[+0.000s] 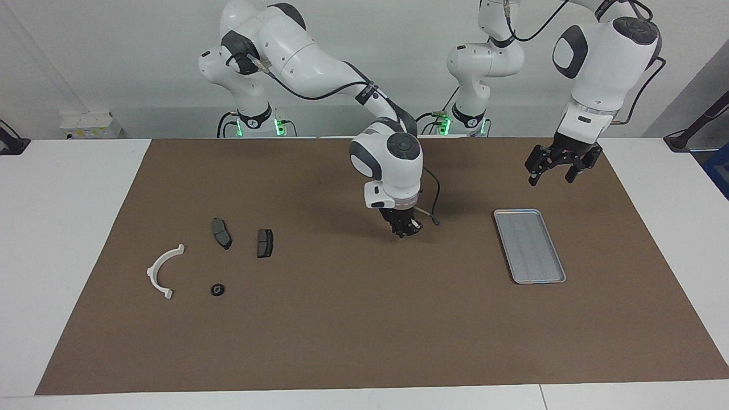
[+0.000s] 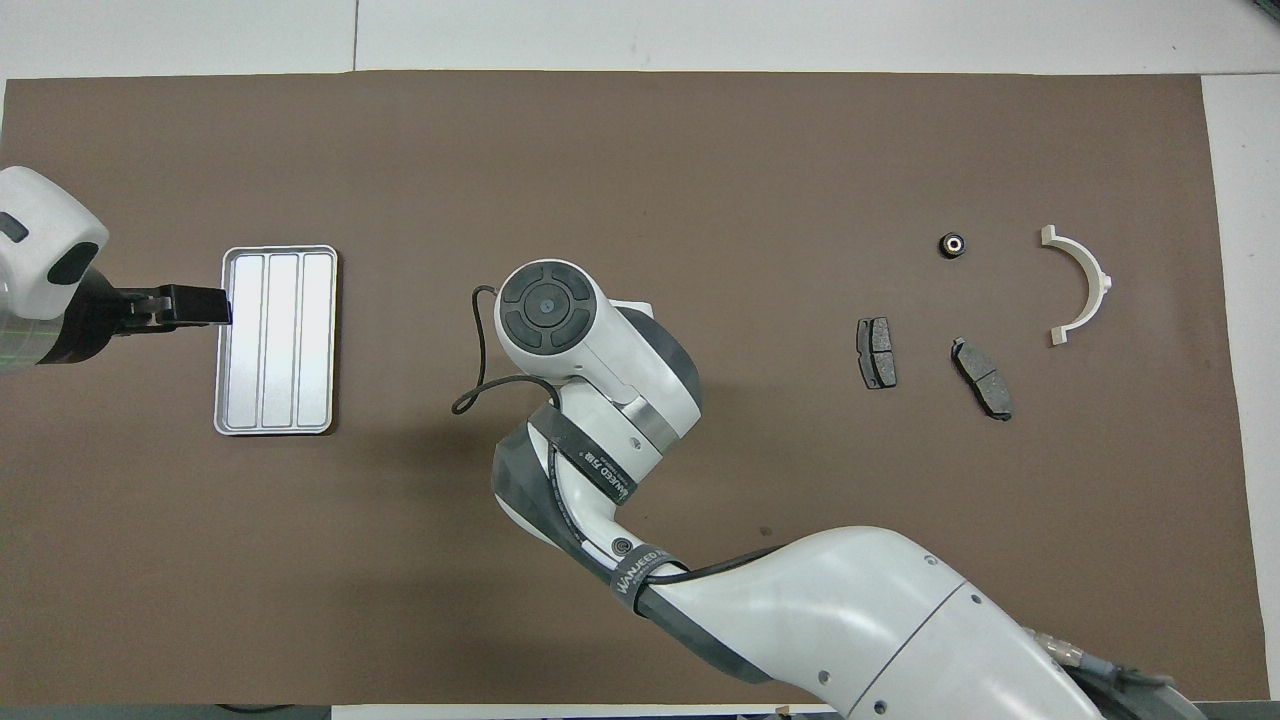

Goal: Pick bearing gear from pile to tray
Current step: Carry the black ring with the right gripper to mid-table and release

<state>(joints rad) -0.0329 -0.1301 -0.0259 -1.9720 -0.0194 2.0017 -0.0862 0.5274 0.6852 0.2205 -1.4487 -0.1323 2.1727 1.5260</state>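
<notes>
My right gripper (image 1: 405, 230) hangs low over the middle of the mat, between the pile and the tray (image 1: 529, 246). It is shut on a small dark bearing gear, mostly hidden by the fingers. In the overhead view the arm's wrist (image 2: 545, 305) covers that gripper. Another black bearing gear (image 1: 217, 290) (image 2: 951, 243) lies in the pile toward the right arm's end. The ridged silver tray (image 2: 276, 340) holds nothing. My left gripper (image 1: 558, 169) (image 2: 215, 305) hovers open over the tray's edge farther from the pile, and waits.
The pile also has a white arc bracket (image 1: 164, 272) (image 2: 1080, 285) and two dark grey brake pads (image 1: 221, 233) (image 1: 265, 242). A brown mat (image 1: 364, 330) covers the white table. A black cable (image 2: 480, 350) loops off the right wrist.
</notes>
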